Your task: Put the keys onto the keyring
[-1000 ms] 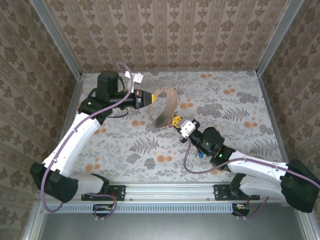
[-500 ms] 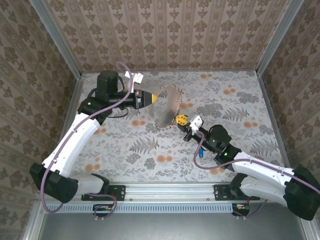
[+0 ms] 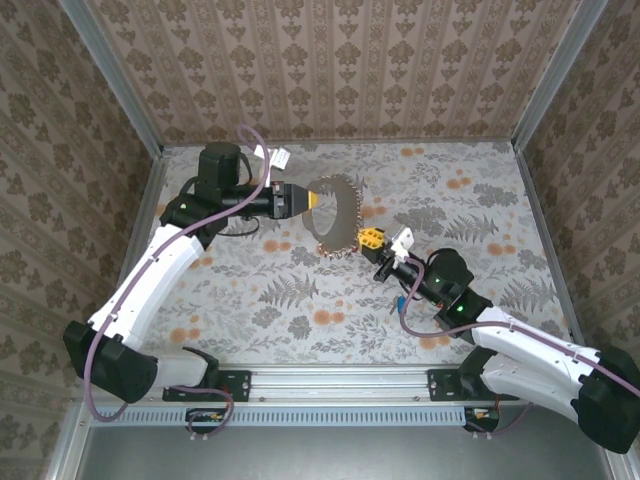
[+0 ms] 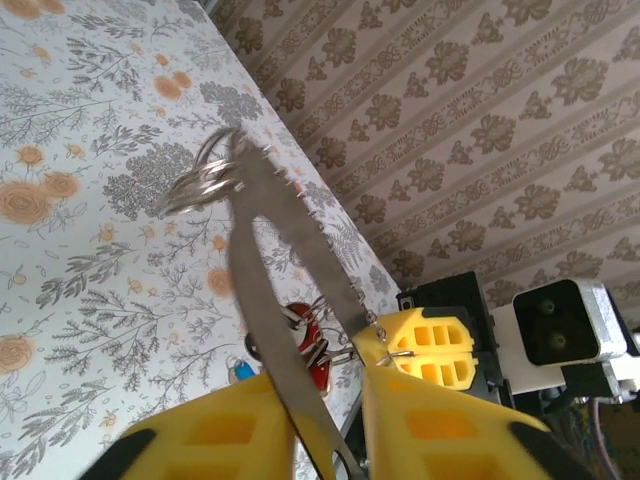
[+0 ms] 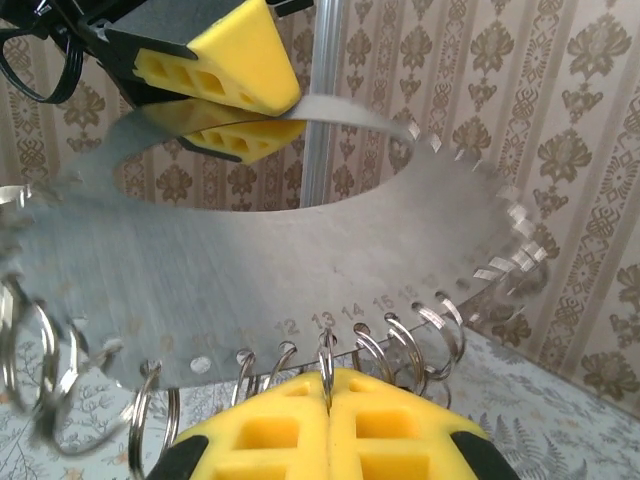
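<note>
Left fingers [image 3: 314, 199] are set around the left edge of the keyring [image 3: 340, 226]; whether clamped or loose cannot be told. The keyring is held on edge over the table [image 3: 480, 200], mid-scene. Right fingers [image 3: 371, 238] are clenched on a split ring [image 5: 325, 350] hung from its lower right rim. Red-headed keys [image 4: 305, 345] are seen beneath, possibly hanging.

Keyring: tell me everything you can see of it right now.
The keyring is a wide, flat hoop of grey brushed metal with a notched outer edge and a row of numbered holes, many carrying a small split ring. It is held up at a tilt. The left gripper's fingers are set around its rim, though whether clamped or loose cannot be told; the right gripper pinches the split ring at hole 13.
</note>
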Available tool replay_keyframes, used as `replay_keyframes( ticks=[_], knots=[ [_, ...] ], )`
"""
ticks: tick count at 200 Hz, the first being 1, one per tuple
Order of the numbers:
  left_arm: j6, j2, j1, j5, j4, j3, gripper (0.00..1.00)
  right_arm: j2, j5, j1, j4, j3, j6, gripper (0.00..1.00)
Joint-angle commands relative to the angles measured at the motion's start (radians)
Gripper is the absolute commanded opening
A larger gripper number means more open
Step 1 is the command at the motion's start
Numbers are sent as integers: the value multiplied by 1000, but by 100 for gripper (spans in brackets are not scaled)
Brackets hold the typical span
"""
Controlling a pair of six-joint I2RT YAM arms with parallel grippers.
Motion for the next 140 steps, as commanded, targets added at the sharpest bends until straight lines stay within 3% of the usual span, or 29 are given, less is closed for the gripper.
replay_keyframes(
  ticks=[1, 21, 85, 140],
  knots=[
    [-10, 7, -13, 38, 45, -19, 8, -26, -6, -3, 18, 27, 14, 0],
    [3, 1, -2, 26, 28, -25, 0, -43, 19, -6, -43, 35, -8, 0],
    [32, -12, 22, 17, -15, -7, 0, -107, 55, -14, -317, 73, -188, 0],
    [-19, -1, 21, 45, 45, -44, 1, -89, -35, -15, -119, 54, -57, 0]
  ],
)
